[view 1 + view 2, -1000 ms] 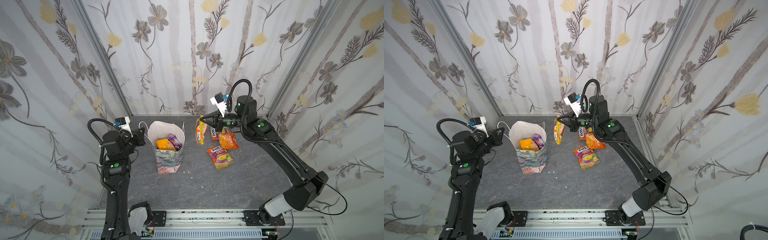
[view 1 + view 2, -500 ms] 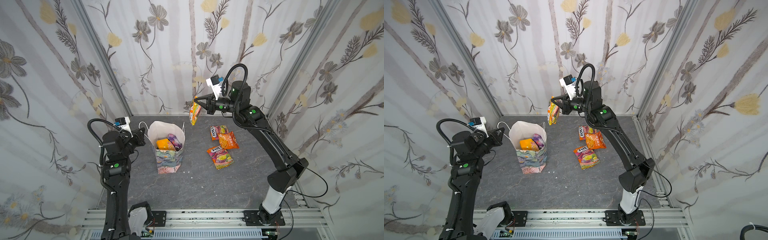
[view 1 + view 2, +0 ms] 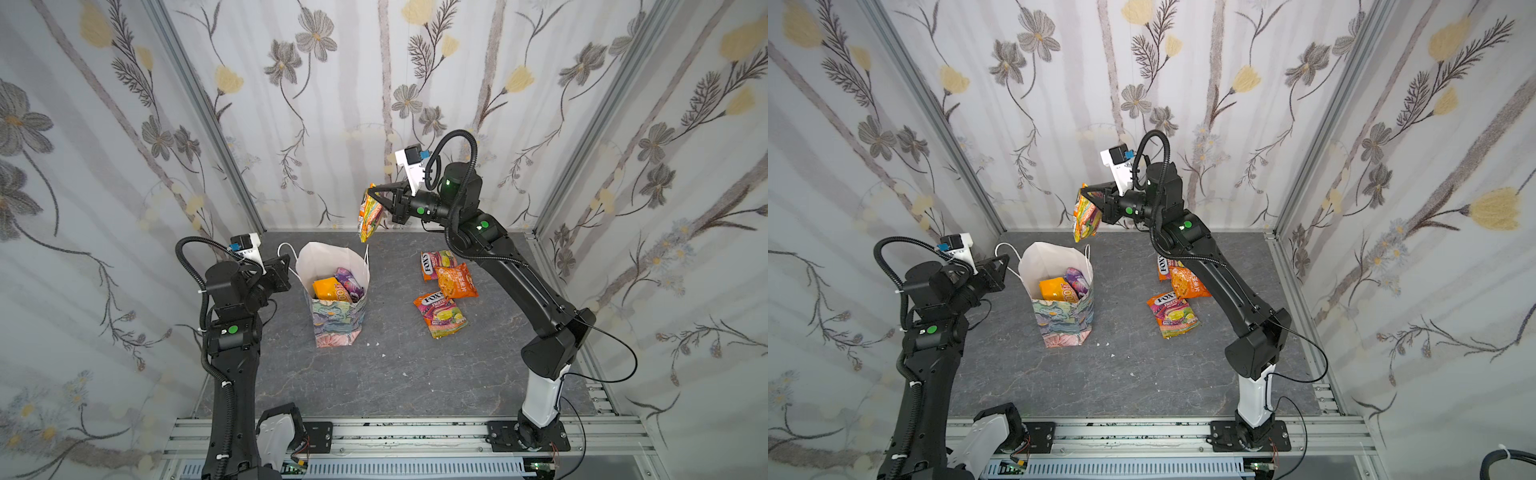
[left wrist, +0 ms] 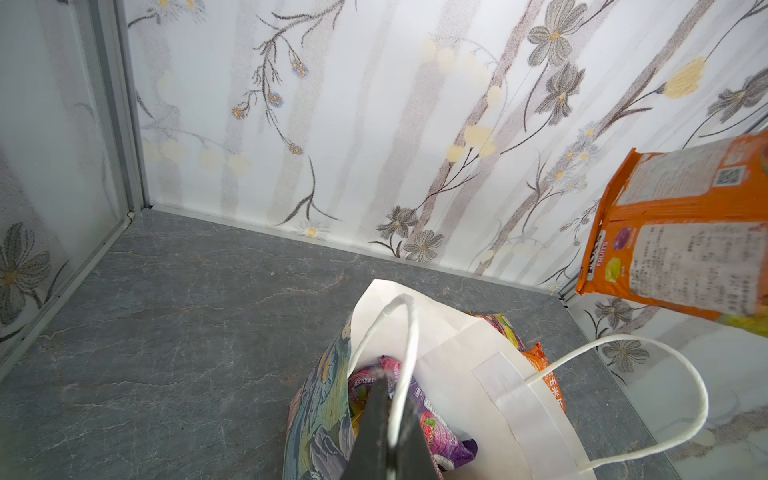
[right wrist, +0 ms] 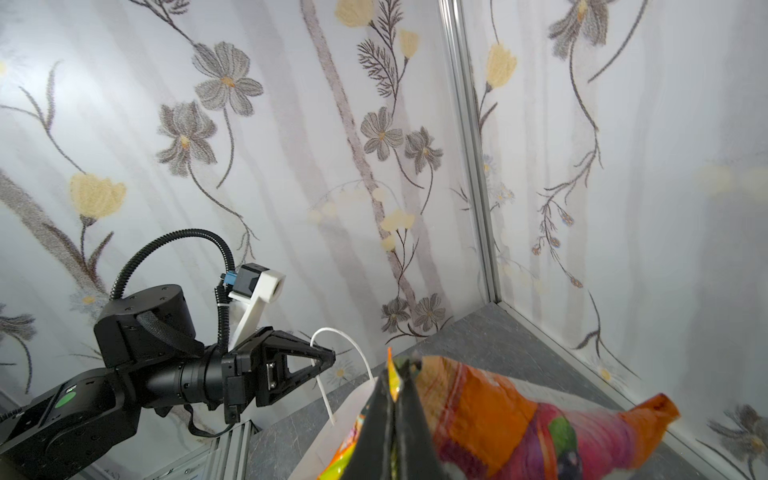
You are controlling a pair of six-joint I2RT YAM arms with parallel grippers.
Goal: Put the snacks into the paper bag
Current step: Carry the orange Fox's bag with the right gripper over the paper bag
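Looking like robotics lab cell: floral-papered panels (image 3: 332, 124) enclosing grey tabletop (image 3: 374, 374), robot arms (image 3: 515, 282) sitting on aluminium rail (image 3: 415, 432) (bolted bases (image 3: 528, 434)).

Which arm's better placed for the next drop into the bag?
Right. The right tool is shut on an orange pouch hanging above the far rim of the paper bag; the left tool is shut on its cord handle.

Matte black left arm (image 3: 232, 353) and right arm (image 3: 519, 282), each with a white link (image 3: 540, 395) by the near rail. Green round dots (image 3: 230, 330) on the joints. Ribbed black hose (image 5: 183, 233) looped over each wrist. White camera bracket (image 3: 411, 170) with blue plug (image 3: 424, 155). Triangular black fingers (image 5: 299, 341) on the left gripper (image 5: 332, 356).
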